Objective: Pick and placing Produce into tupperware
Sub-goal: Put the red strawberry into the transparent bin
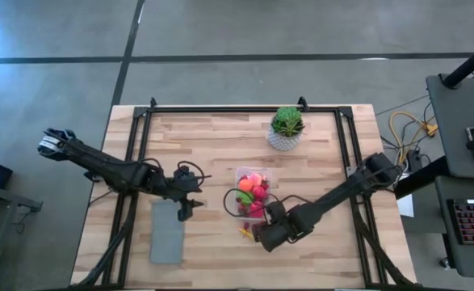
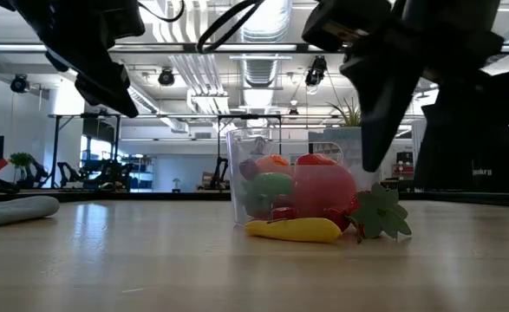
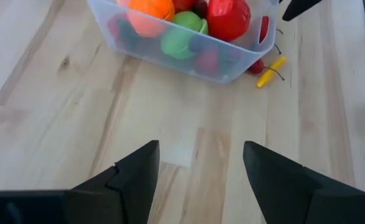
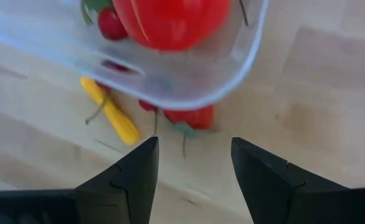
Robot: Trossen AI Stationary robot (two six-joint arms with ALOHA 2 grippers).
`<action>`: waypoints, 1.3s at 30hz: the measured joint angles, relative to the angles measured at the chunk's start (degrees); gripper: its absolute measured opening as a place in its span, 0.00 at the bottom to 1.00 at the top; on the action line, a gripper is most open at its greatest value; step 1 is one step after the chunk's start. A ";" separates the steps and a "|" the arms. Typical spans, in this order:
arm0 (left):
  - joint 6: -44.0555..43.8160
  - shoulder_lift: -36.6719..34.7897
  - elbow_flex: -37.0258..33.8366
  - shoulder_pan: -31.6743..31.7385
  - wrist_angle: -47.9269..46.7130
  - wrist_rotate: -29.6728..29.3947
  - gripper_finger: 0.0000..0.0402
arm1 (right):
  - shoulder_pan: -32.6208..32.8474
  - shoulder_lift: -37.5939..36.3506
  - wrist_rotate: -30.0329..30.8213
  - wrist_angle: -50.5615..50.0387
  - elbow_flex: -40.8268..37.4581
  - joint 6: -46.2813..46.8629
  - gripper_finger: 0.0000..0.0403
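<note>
Lying just ahead of parted empty right fingers (image 4: 191, 180), yellow piece (image 4: 112, 113) beside tupperware (image 4: 188, 87), left fingers (image 3: 198, 180) parted too

The pale wooden table (image 1: 212, 137) carries a clear tupperware (image 1: 253, 192) of produce, a potted plant (image 1: 287, 128) and a flat grey rectangle (image 1: 166, 231). Just beside the tub lie loose pieces — a yellow piece (image 2: 294, 229) and three red ones (image 4: 191, 116).

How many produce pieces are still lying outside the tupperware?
4 visible: a yellow piece, a red piece with a green leaf and two small red cherries, all on the table against the tupperware wall nearest the right pincer. Others may hide behind the tub.
</note>
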 joint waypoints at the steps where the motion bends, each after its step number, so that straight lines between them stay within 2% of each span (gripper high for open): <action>1: 0.00 -0.01 -0.07 0.00 -0.02 -0.01 0.55 | -0.12 -0.02 0.41 0.00 0.06 0.19 0.48; 8: 0.46 1.54 -0.14 -0.02 0.07 -0.13 0.55 | -1.15 0.66 -1.39 0.48 0.09 -2.07 0.48; 21: 0.61 5.25 -0.21 -0.02 0.16 -0.28 0.55 | -4.52 2.91 -1.21 3.56 0.07 -3.35 0.48; 39: 2.05 5.24 -0.23 0.00 0.12 -1.60 0.55 | -5.17 3.28 -4.23 1.92 0.07 -4.69 0.48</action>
